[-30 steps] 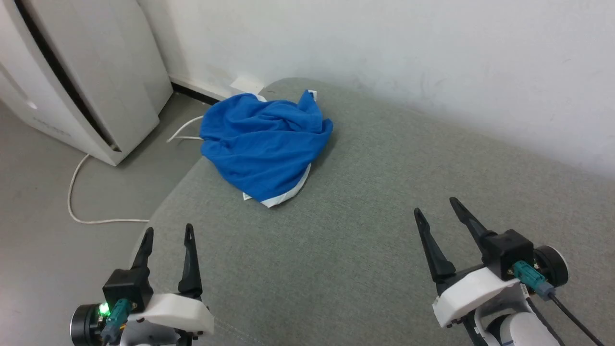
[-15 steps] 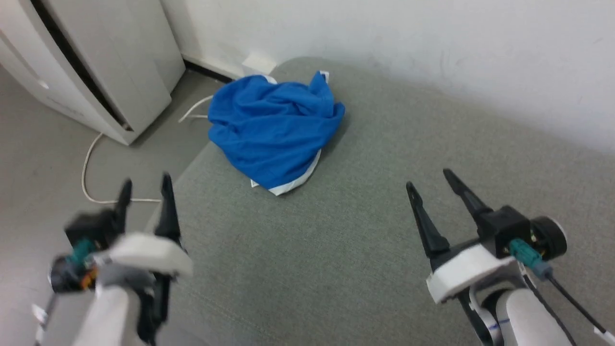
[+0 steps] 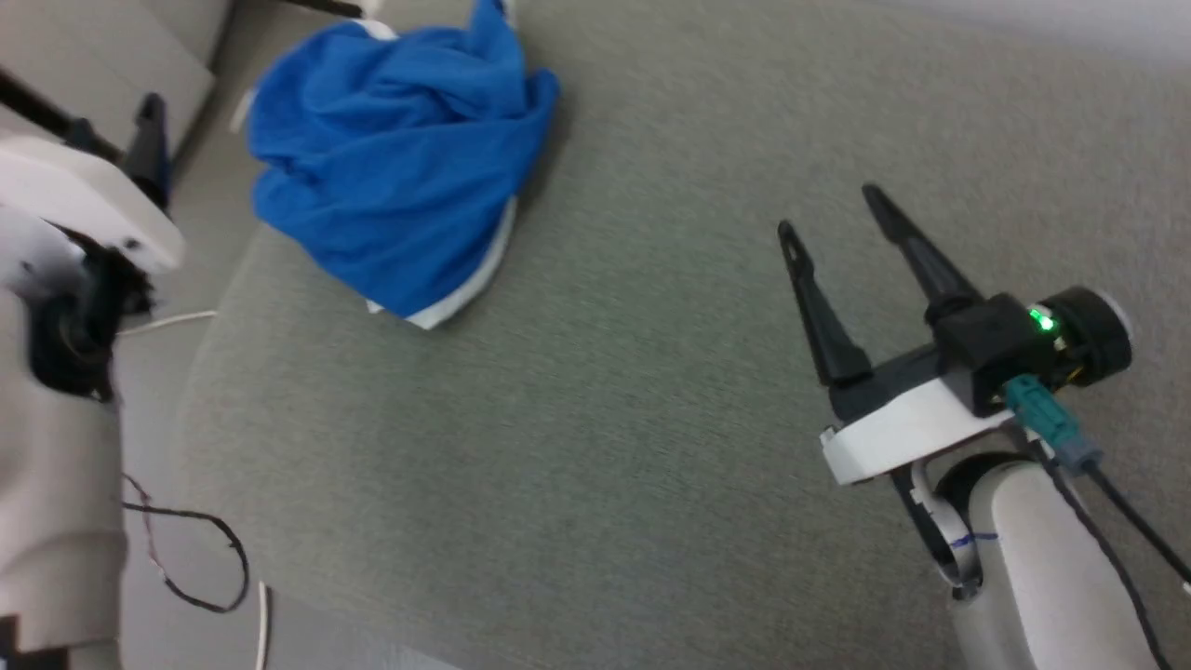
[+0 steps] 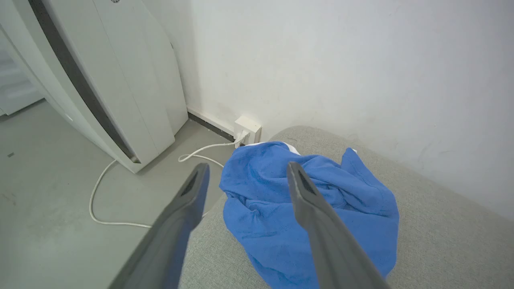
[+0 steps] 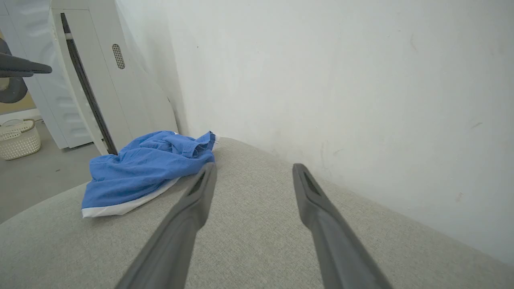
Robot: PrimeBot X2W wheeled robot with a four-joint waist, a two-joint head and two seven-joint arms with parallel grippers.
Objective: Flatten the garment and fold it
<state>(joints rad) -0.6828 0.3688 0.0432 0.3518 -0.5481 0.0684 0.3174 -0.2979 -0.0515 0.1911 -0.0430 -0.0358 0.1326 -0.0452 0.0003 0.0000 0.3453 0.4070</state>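
Two grippers, both empty with fingers spread apart. The left gripper (image 4: pixel 247 166) hangs near the shorts (image 3: pixel 391 186), which lie crumpled at the far left corner of the grey cushion (image 3: pixel 605 419), white band nearest the robot. The right gripper (image 3: pixel 828 209) hovers over bare cushion, well apart from them.
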